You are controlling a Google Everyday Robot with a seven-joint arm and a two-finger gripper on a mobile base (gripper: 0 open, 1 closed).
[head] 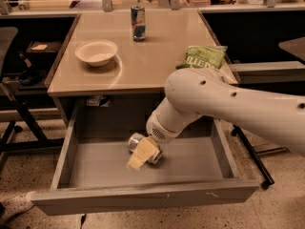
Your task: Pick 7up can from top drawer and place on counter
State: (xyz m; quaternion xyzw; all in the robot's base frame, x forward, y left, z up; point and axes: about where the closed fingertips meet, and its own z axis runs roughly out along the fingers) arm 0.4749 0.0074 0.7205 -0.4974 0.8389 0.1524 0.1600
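The top drawer (95,168) is pulled open below the counter (143,56). The 7up can (135,141) lies on its side on the drawer floor, left of centre, with its silver end showing. My gripper (141,156) reaches down into the drawer from the white arm (228,104) on the right. It sits right over the can and covers the can's middle. I cannot tell whether it holds the can.
On the counter stand a white bowl (96,53) at the left, a taller blue-and-silver can (137,22) at the back and a green chip bag (206,56) at the right edge. A dark chair (14,80) stands left of the cabinet.
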